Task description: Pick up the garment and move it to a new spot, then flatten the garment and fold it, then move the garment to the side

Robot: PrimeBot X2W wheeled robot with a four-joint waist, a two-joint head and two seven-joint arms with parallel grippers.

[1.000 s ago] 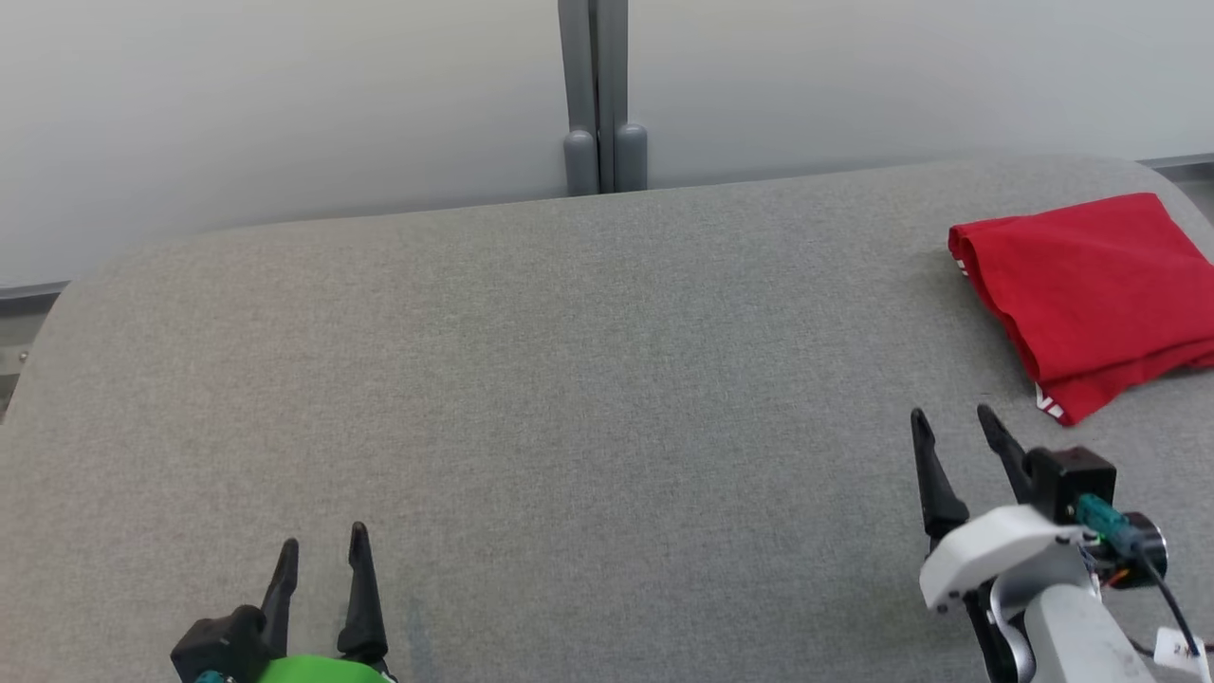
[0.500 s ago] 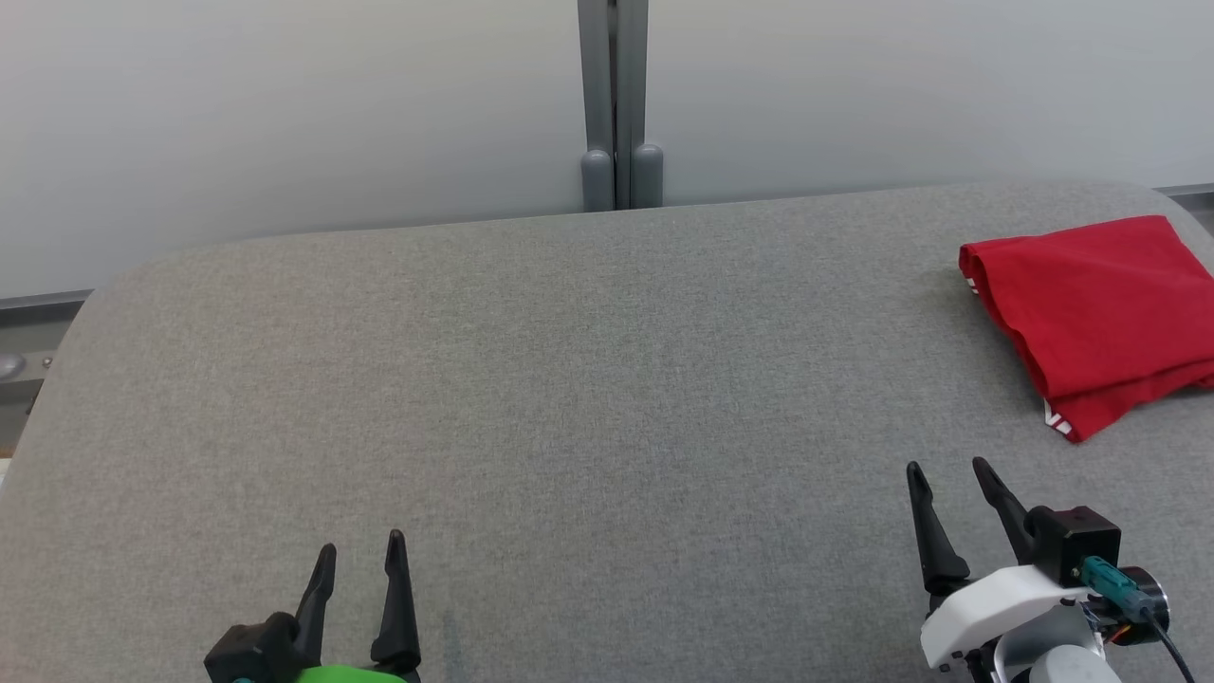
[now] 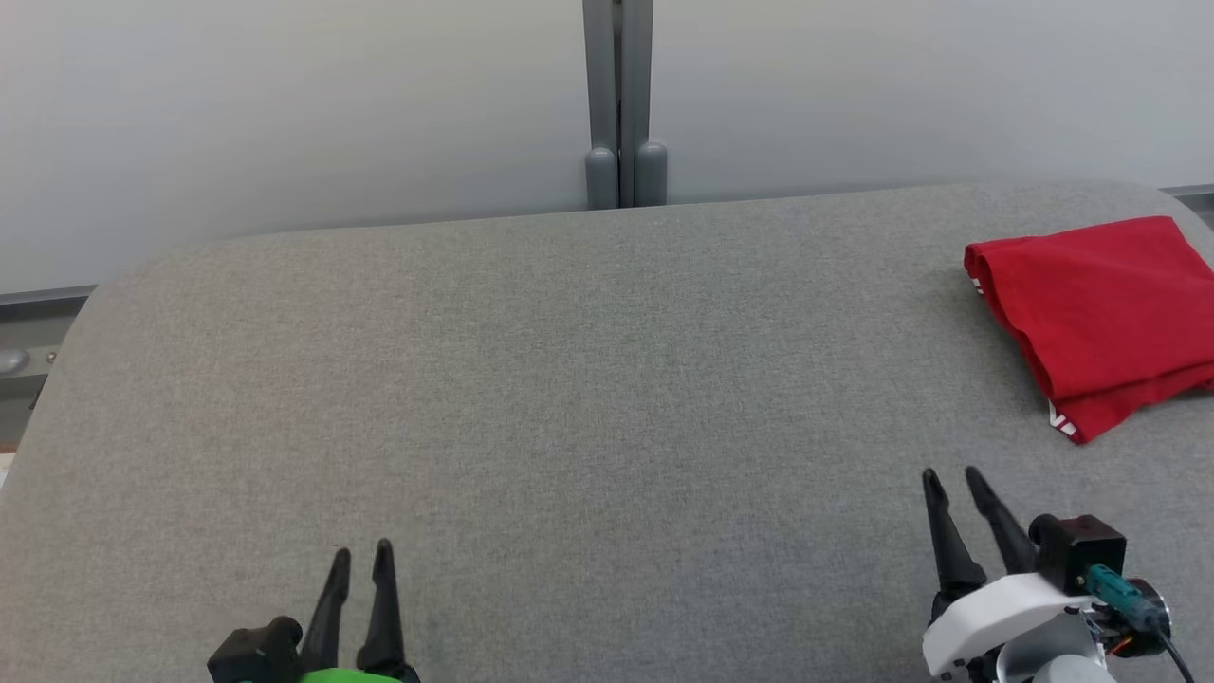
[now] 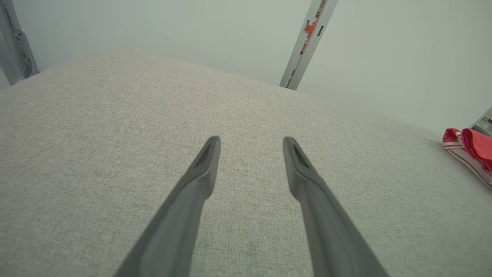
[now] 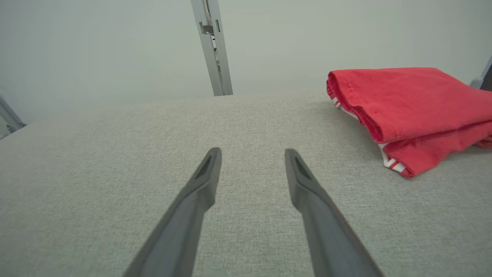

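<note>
Left end effector (image 3: 362, 548) and right end effector (image 3: 951, 471): both narrower than a second ago, fingers still parted, released, gripping nothing, over the grey tabletop (image 3: 569, 379). Red folded garment (image 3: 1100, 313) lies at the far right, untouched. The task is likely done, with both arms parking.

One garment (image 3: 1091, 313), one table (image 3: 569, 379), two grippers: the left gripper (image 3: 362, 552) and the right gripper (image 3: 951, 474).
We count a single folded red garment and a single grey padded table. Each gripper carries two long dark fingers (image 3: 382, 607), so we tally four in all. Behind the table we count two pale wall panels (image 3: 285, 114) and, between them, a pair of grey posts (image 3: 618, 95) with two rounded feet.
</note>
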